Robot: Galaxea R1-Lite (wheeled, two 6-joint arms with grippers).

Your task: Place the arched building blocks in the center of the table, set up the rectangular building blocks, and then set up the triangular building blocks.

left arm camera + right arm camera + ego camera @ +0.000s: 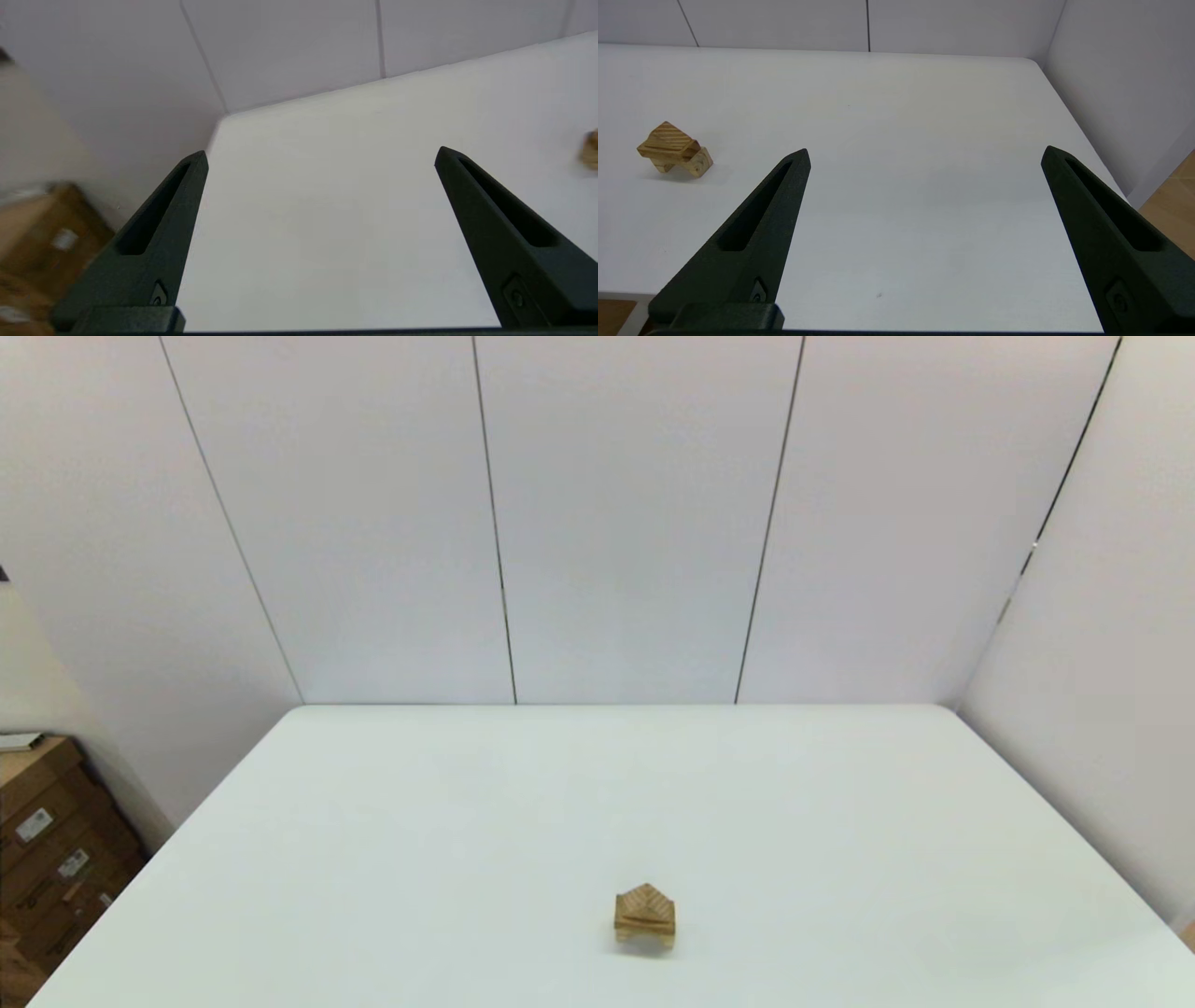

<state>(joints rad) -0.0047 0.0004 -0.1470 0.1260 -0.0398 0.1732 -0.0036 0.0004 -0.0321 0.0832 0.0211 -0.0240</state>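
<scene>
The arched block is found at the bottom of a small stack near the 6 o'clock edge of the white bench, slightly right of its middle line. The flat rectangular block is laid across it, and the triangular block is seated on top with its peak upward. In the right wrist view the same stack is seen from the side: the arched block is touching the bench, the slab overhangs it, and the wedge is carried above.

Neither arm is seen in the head view. The left end effector is held wide open over the bench, gripping nothing, with the stack just visible at the picture's edge. The right end effector is likewise spread open and empty, well apart from the stack. Cardboard boxes are stacked beside the bench at 9 o'clock.
</scene>
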